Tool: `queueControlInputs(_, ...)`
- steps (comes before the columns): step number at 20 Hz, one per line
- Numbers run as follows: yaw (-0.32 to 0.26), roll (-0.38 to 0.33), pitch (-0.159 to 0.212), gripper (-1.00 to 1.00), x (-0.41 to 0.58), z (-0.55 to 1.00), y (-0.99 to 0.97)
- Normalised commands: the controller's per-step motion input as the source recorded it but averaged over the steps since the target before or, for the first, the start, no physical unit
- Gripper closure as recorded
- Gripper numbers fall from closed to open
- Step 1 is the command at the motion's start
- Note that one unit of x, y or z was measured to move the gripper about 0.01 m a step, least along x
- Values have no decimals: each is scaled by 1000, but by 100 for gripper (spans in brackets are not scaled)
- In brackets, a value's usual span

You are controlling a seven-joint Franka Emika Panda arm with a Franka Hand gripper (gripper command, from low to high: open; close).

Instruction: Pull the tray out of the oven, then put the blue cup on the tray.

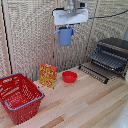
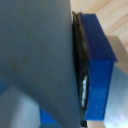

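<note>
The blue cup (image 1: 65,37) hangs high in the air above the table, and my gripper (image 1: 67,28) is shut on its rim from above. At the exterior view's right stands the black oven (image 1: 116,46) with its door (image 1: 94,71) folded down flat. The tray (image 1: 107,60), a dark wire rack, sticks out of the oven mouth over the door. The cup is to the left of the oven and well above it. In the wrist view the cup's pale blue wall (image 2: 35,55) fills most of the picture, with a dark finger pad (image 2: 80,60) pressed against it.
A small red bowl (image 1: 69,76) sits on the wooden table (image 1: 85,102) below the cup. A yellow and red box (image 1: 48,75) stands beside it. A red mesh basket (image 1: 20,97) is at the front left. A wicker screen closes the back.
</note>
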Motion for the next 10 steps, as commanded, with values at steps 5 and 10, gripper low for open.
queueControlInputs(5,-168,0,0,100,159,92,-711)
queueControlInputs(10,-114,0,0,100,138,131,-872)
